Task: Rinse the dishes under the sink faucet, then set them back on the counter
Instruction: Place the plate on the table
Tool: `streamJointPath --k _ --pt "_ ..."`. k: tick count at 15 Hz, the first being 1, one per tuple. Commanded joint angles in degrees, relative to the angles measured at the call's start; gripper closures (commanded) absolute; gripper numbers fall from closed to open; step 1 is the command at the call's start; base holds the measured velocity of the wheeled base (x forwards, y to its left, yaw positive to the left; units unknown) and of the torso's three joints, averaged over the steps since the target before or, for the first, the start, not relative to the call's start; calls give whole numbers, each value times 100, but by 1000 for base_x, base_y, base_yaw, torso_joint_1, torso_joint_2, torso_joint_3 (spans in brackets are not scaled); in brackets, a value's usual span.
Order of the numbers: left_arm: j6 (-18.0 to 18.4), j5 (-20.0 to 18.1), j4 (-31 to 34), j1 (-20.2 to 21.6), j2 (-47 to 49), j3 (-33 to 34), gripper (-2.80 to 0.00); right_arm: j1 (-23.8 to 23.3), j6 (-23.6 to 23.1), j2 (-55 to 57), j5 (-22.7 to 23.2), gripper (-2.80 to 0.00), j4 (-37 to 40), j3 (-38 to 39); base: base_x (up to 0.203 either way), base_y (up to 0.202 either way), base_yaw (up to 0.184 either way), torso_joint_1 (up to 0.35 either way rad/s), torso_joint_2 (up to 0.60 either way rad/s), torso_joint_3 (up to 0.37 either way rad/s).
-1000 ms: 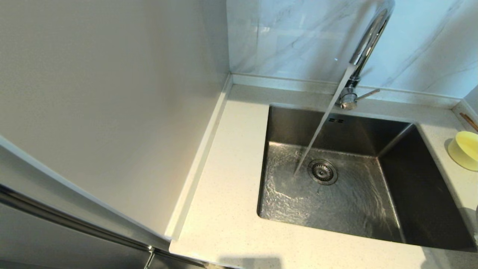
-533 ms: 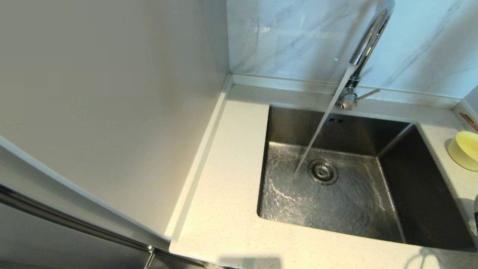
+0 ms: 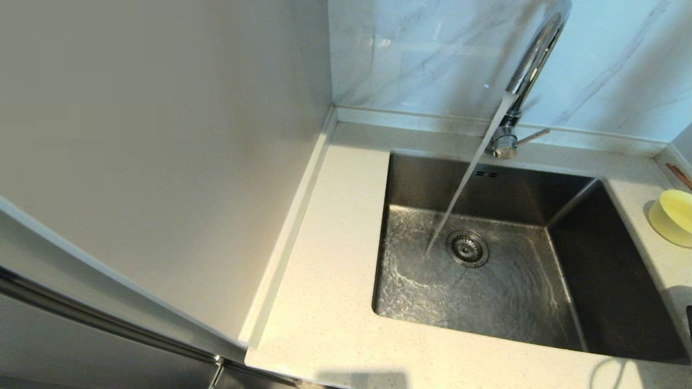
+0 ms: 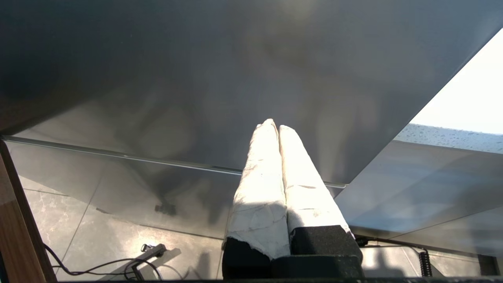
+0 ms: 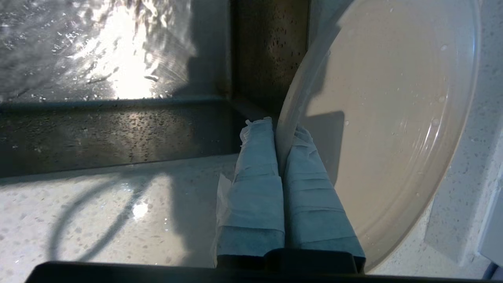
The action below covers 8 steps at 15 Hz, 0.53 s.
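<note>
In the right wrist view my right gripper [image 5: 279,125] is shut on the rim of the cream-white plate [image 5: 393,118]. The plate is wet with droplets and is held tilted over the speckled counter [image 5: 118,204] by the sink's near right corner [image 5: 232,94]. The head view does not show the plate. The pale-yellow bowl [image 3: 673,216] sits on the counter [image 3: 330,281] right of the sink [image 3: 416,178]. Water [image 3: 459,194] streams from the chrome faucet [image 3: 532,59] and lands beside the drain strainer [image 3: 467,248]. My left gripper [image 4: 274,125] is shut and empty, parked low beside grey cabinet fronts.
A tall pale panel [image 3: 162,162] walls off the counter's left side. Marble backsplash [image 3: 421,54] rises behind the low back edge. The faucet lever [image 3: 532,136] points right. A thin brown stick [image 3: 678,175] lies at the far right corner.
The pale plate edge at the head view's right border has slipped out of view. A looped cable shadow has crept onto the front right counter. Water keeps running.
</note>
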Motion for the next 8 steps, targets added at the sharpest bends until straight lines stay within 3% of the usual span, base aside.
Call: streamJointPath --k 1,8 --pt "0 -5 1 0 0 0 0 -76 -14 114 -10 0 -46 79 0 0 0 0 0 0" --pt "0 3 1 0 0 0 0 -243 -164 218 -54 0 -138 132 0 0 0 0 0 0"
